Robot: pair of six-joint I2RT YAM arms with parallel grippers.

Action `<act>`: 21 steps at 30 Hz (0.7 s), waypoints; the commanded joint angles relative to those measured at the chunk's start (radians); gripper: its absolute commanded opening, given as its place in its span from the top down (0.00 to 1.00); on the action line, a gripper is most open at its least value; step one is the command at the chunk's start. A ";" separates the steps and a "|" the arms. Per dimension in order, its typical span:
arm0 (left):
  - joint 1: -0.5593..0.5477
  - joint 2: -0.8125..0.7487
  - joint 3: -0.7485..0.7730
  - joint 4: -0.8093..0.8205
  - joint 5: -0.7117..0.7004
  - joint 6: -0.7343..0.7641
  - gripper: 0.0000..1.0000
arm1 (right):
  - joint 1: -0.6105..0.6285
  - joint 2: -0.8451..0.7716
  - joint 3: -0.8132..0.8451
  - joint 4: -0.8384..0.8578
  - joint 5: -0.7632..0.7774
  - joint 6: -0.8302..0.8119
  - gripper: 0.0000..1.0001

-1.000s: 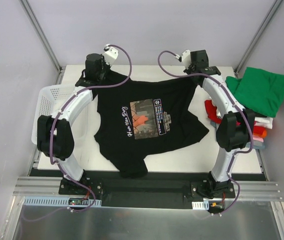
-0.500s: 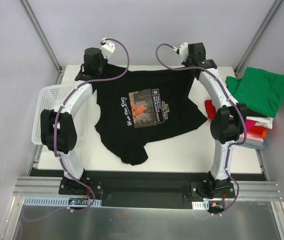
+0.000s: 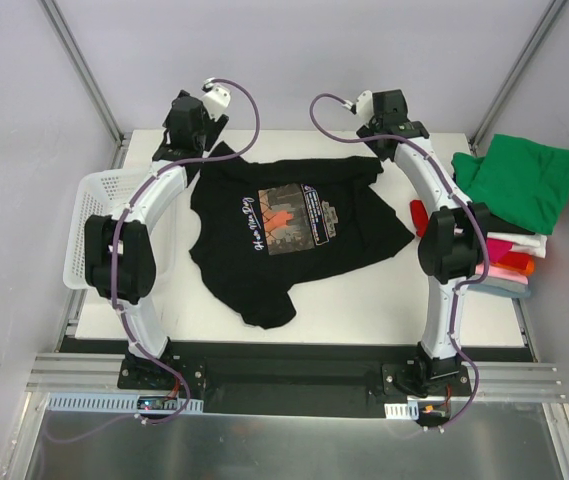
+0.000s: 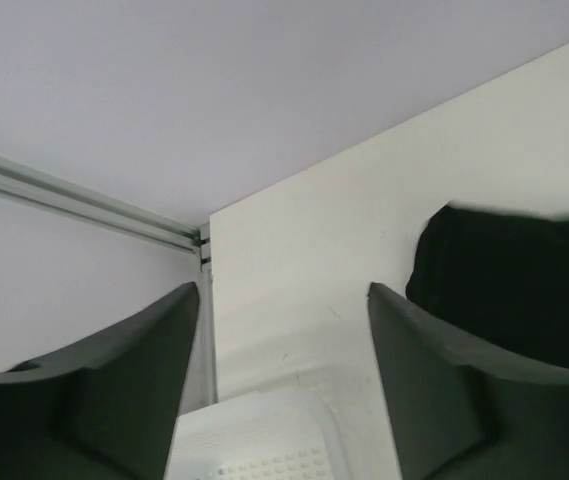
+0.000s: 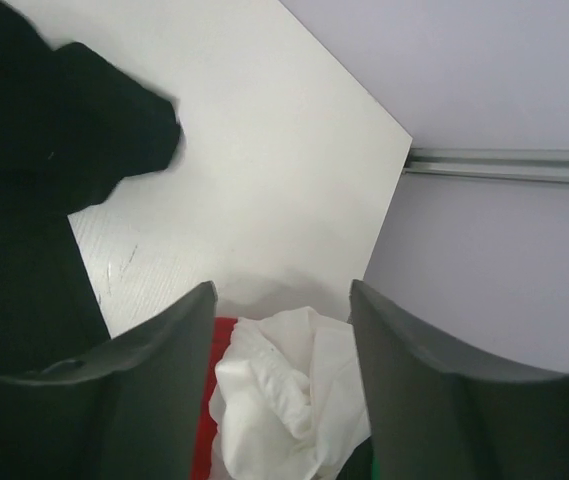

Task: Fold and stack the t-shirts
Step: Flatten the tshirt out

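Slackened since half a second ago, the black t-shirt (image 3: 264, 270) no longer hangs stretched between the two grippers along the far edge. Its upper hem now sits lower on the table (image 3: 364, 300), and both grippers have opened. It lies spread across the middle of the top view, chest print (image 3: 291, 214) facing up. One sleeve points to the upper left and the other toward the lower middle.

At the upper left of that view, the left gripper (image 3: 186, 135) sits just past the sleeve. The right gripper (image 3: 389, 125) is at the upper right, near the shirt's other corner. From above, the jaws cannot be read.

The wrist cameras settle it. In the left wrist view the left gripper (image 4: 282, 295) has its fingers spread with only bare table (image 4: 304, 270) between them. The black cloth (image 4: 514, 280) lies off to the right and the white basket (image 4: 254, 440) rim is at the bottom. In the right wrist view the right gripper (image 5: 282, 290) is likewise spread and holds nothing. The black shirt (image 5: 24, 150) fills the left side, and a bunched white cloth (image 5: 284, 380) beside a red strip (image 5: 204, 400) lies below.

Folded shirts are stacked at the right edge, with the green t-shirt (image 3: 519, 180) uppermost. The basket (image 3: 89, 200) stands at the left.
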State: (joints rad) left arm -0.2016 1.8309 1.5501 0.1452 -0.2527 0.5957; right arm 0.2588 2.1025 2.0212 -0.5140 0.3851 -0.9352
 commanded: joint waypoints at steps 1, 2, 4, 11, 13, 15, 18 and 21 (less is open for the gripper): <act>0.004 -0.001 0.048 0.040 -0.049 -0.007 0.22 | 0.005 -0.018 0.039 0.037 0.021 0.007 0.32; 0.004 0.002 0.051 0.040 -0.057 -0.008 0.13 | 0.010 -0.021 0.037 0.037 0.021 0.009 0.30; 0.004 0.004 0.057 0.039 -0.068 -0.010 0.11 | 0.013 -0.035 0.016 0.037 0.023 0.013 0.28; -0.038 -0.108 -0.076 -0.019 0.026 -0.019 0.01 | 0.051 -0.162 -0.177 0.026 0.001 0.061 0.27; -0.077 -0.149 -0.166 -0.032 0.041 -0.007 0.01 | 0.065 -0.199 -0.242 0.026 0.006 0.070 0.26; -0.102 -0.211 -0.262 -0.053 0.076 0.003 0.01 | 0.082 -0.248 -0.327 0.023 0.005 0.085 0.21; -0.154 -0.283 -0.368 -0.110 0.107 -0.004 0.01 | 0.088 -0.289 -0.409 0.002 -0.003 0.119 0.16; -0.217 -0.344 -0.456 -0.154 0.144 -0.013 0.00 | 0.085 -0.311 -0.481 -0.014 -0.009 0.139 0.15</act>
State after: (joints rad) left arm -0.3687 1.5913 1.1767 0.0513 -0.1844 0.5922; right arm 0.3515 1.8717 1.5967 -0.5068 0.3798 -0.8536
